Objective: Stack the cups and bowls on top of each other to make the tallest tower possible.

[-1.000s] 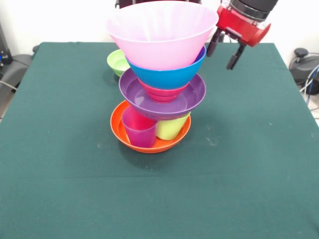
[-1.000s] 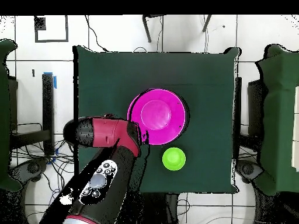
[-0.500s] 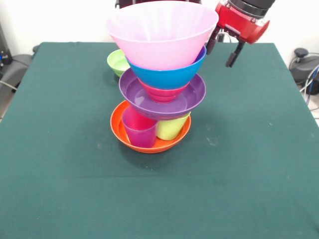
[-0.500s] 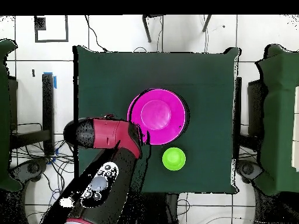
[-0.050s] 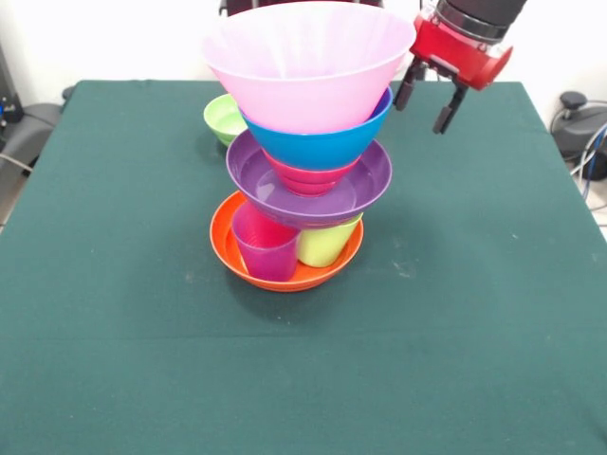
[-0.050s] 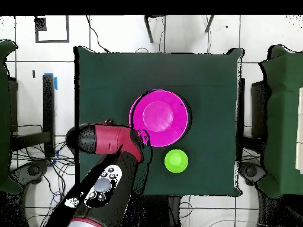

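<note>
The tower (image 5: 303, 152) stands mid-bench (image 5: 114, 332), pink bowl (image 5: 308, 62) topmost, unchanged. At its two o'clock the empty pincer (image 5: 428, 93), fingers apart, has dipped slightly again. A green bowl (image 5: 224, 118) at ten o'clock probably goes next.

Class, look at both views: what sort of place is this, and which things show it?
Probably a robotics lab: a robot arm at a green table, cables on the tiled floor, and a tower of plastic bowls as test props.

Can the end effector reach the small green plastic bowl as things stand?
Probably yes. The small green plastic bowl sits alone on the table behind the tower, uncovered, and the open end effector hangs empty nearby.
</note>
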Tool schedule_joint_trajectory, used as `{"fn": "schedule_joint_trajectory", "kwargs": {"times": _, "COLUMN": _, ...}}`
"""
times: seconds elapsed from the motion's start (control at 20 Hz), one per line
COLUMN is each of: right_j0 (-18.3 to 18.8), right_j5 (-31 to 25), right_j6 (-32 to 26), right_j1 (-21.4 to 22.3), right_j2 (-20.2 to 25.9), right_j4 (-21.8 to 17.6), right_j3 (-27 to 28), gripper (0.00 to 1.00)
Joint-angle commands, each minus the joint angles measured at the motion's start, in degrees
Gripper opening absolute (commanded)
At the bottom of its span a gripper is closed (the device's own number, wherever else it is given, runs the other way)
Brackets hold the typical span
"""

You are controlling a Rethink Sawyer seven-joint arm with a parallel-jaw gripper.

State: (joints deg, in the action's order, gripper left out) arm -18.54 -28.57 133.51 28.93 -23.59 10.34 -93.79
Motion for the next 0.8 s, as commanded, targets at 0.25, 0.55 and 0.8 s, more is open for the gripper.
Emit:
{"fn": "schedule_joint_trajectory", "kwargs": {"times": 0.25, "right_j0": -0.58, "right_j5": 9.46, "right_j6": 8.92, "right_j1": -5.15, "right_j2": 11.07, "right_j4": 1.33, "right_j3": -9.09, "gripper": 1.00}}
{"fn": "schedule_joint_trajectory", "kwargs": {"times": 0.55, "right_j0": -2.49, "right_j5": 10.70, "right_j6": 7.89, "right_j1": -5.70, "right_j2": 9.06, "right_j4": -0.78, "right_j3": -11.87, "gripper": 1.00}}
{"fn": "schedule_joint_trajectory", "kwargs": {"times": 0.8, "right_j0": -2.52, "right_j5": 13.17, "right_j6": 6.46, "right_j1": -6.03, "right_j2": 8.69, "right_j4": -2.20, "right_j3": -14.75, "gripper": 1.00}}
